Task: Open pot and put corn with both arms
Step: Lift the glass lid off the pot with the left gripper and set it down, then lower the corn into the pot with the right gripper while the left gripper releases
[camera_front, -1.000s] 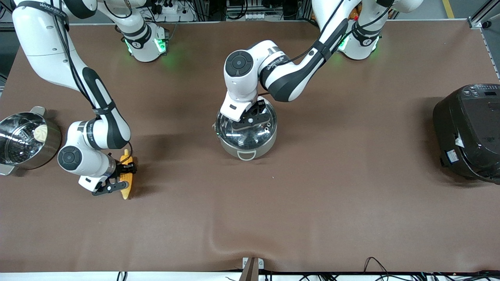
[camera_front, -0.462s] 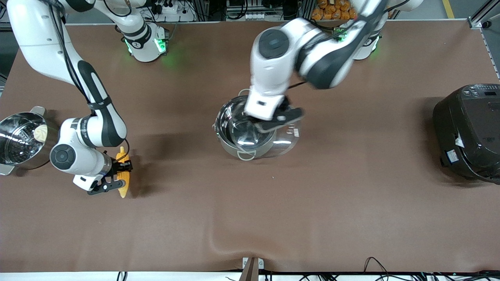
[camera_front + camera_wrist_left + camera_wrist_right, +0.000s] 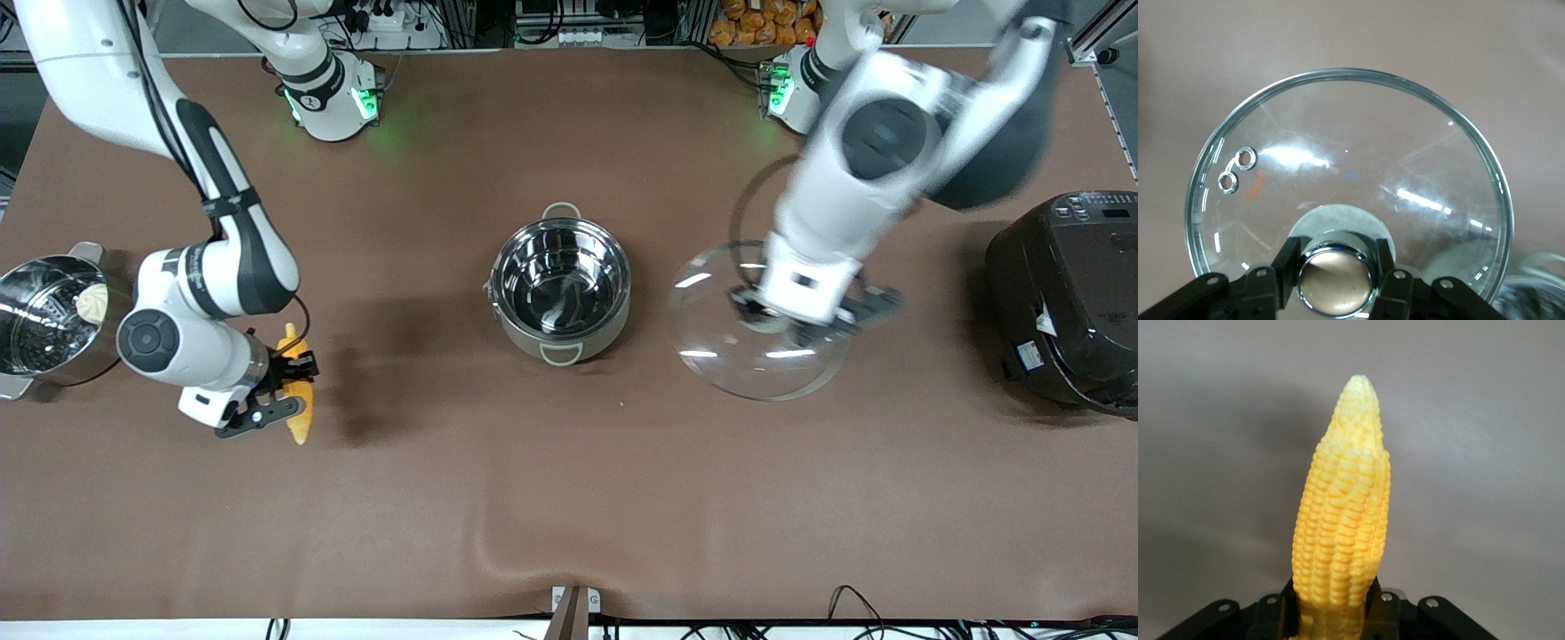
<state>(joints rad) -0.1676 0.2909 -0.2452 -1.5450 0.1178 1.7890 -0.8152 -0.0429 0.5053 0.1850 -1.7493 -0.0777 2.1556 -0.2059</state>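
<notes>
The round shiny stainless-steel pot [image 3: 561, 291] with two grey loop handles stands uncovered near the middle of the brown table [image 3: 569, 498], its polished inside bare. Its clear glass lid [image 3: 756, 342] with the copper-coloured knob [image 3: 1335, 281] is up in the air, over the bare table between the pot and the big black electric cooker [image 3: 1071, 302] at the left arm's end. The left gripper [image 3: 800, 320] carries it: in the left wrist view the two black fingers [image 3: 1286, 267] are closed on either side of the knob, pressing against its chrome collar, and the lid hangs below them with its two small steam holes showing near the rim. The white jointed left arm [image 3: 889, 151] reaches down to it from its green-lit base at the table's top edge.

The slim yellow-orange corn cob [image 3: 296, 391] is toward the right arm's end of the table, held by the right gripper [image 3: 280, 391] and lifted just above the surface, its shadow lying on the cloth beside it. In the right wrist view the black fingers [image 3: 1381, 607] are clamped on the cob's thick end, and its pale pointed tip [image 3: 1360, 387] sticks out away from the claw. The white right arm [image 3: 204, 284] bends down to it from its own base.

Beside that arm, at the table's edge, stands a steel pot with a perforated insert [image 3: 53, 320] holding a white bun [image 3: 92, 303].
</notes>
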